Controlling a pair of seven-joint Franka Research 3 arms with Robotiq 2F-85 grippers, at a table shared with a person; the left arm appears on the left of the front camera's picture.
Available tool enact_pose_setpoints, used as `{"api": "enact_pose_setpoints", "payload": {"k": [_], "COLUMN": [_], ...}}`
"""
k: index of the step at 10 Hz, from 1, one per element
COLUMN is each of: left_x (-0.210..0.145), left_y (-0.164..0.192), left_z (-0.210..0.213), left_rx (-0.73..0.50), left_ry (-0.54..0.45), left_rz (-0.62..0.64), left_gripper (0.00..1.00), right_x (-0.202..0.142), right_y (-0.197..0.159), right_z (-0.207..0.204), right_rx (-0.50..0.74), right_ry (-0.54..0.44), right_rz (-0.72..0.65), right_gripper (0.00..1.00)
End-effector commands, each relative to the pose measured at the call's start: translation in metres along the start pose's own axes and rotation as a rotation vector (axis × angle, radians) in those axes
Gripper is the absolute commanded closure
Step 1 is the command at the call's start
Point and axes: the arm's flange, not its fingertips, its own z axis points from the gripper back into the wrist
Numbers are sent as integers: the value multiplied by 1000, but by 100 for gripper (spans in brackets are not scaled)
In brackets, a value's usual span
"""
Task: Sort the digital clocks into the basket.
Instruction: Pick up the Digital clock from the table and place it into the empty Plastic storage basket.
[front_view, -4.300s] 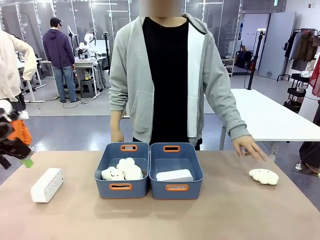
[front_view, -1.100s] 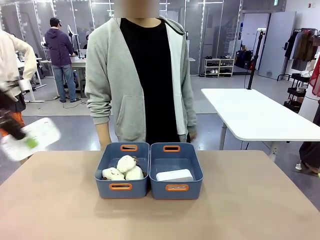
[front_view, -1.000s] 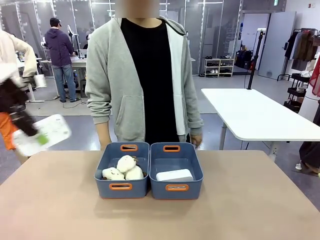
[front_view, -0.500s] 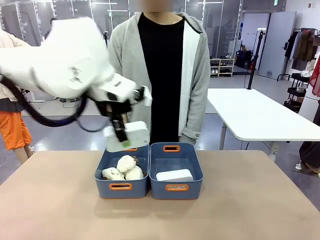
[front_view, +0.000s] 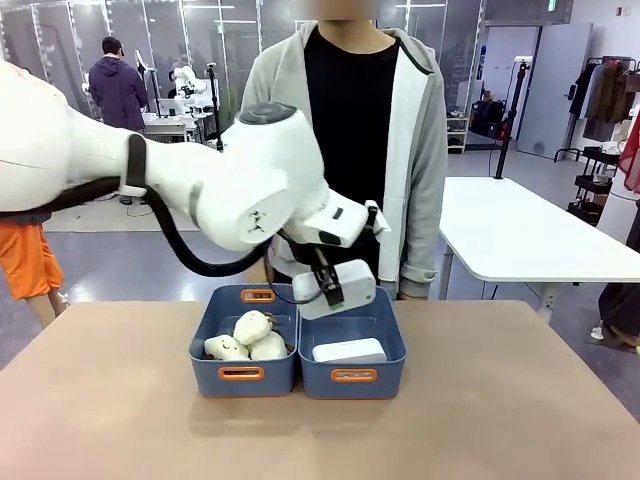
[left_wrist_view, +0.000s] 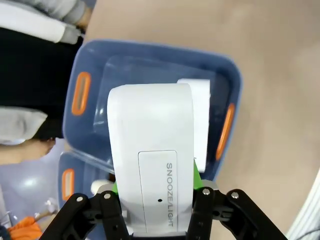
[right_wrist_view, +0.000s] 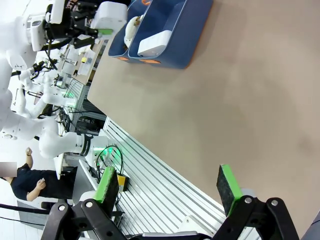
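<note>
1. Digital clocks are sitting in two places: one is hanging in the left gripper above the tubs, and the other is lying inside the basket.
2. Farthest left, the left tub (front_view: 275, 381) is standing mid-surface (front_view: 480, 420) with its side touching the basket. It is holding only the plush toys (front_view: 246, 338), so I judge it is not the target.
3. Next, the left gripper (left_wrist_view: 156, 196) is clamping the held clock (front_view: 340, 288) by one short end, with its green pads pressing on opposite sides. This clock is hanging over the basket's far left corner, just beside the wall the two tubs share, and it is not touching the rim.
4. Below and to the right, the basket (front_view: 396, 352) is carrying the resting clock (front_view: 349, 351), which is lying flat across its near end by the near handle slot. The far half of the basket floor is lying bare.
5. The held clock's long axis is running across the basket's width, roughly parallel to the resting clock, and the bare floor is lying below it and slightly right. The coming move is therefore looking like a short descent with a nudge away from the shared wall.
6. Farthest right, the right gripper (right_wrist_view: 167, 186) is gaping wide and carrying nothing. It is well apart from both tubs, so the left arm is much the nearer.
</note>
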Motion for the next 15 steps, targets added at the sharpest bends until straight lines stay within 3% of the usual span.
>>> {"api": "enact_pose_setpoints", "payload": {"k": [1,2,4,6,11,12,13,14,15], "left_x": [16,18,18,16,9,9,12,15,15], "left_y": [12,13,14,19,35,34,35,34,32], "left_z": [-15,-31,-59,-81,-111,-113,-112,-110,-107], "left_rx": [17,-102,13,11,-75,-77,-80,-98,-96], "left_ry": [2,31,73,117,179,187,174,164,161], "left_rz": [3,2,-27,-64,-17,-16,-6,7,4], "left_gripper": [94,94,94,94,94,38,27,6,0], "right_x": [1,1,1,1,1,1,1,1,1], "right_y": [3,3,3,3,3,3,3,3,3], "right_z": [0,0,0,0,0,0,0,0,0], "right_rx": [2,2,2,2,2,2,2,2,2], "right_ry": [-4,-4,-4,-4,-4,-4,-4,-4,-4], "right_rz": [-2,-2,-2,-2,-2,-2,-2,-2,-2], "right_gripper": [0,0,0,0,0,0,0,0,0]}}
